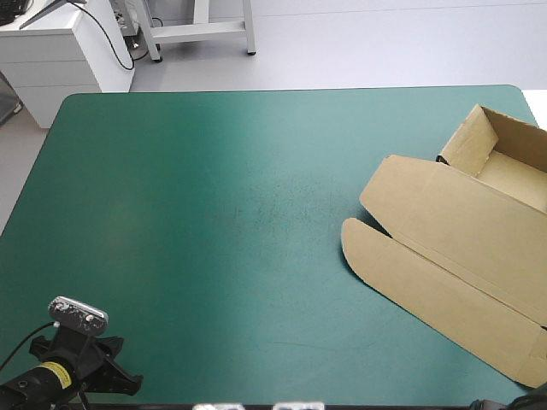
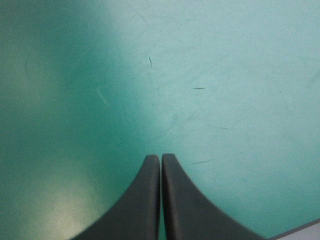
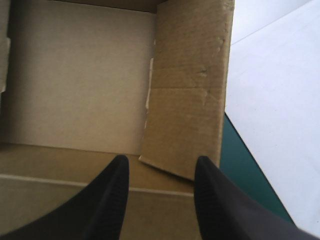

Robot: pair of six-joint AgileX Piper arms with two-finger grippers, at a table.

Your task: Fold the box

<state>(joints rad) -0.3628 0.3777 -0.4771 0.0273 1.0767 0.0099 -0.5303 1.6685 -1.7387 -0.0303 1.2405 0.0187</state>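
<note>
- fingers of left gripper [image 2: 160,157] pressed together over bare cover [image 2: 225,60], near-left corner, well apart from box
- box [image 1: 461,248] at table's right side, lid flat, long axis diagonal
- right gripper [image 3: 160,160] fingers spread over tray, wall [image 3: 187,95] just ahead; right arm much nearer

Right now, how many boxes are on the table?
1. The box lies at the table's right side, tray toward the far right corner, lid flat toward the near edge. It runs past the view's right edge, so part is hidden.
</note>
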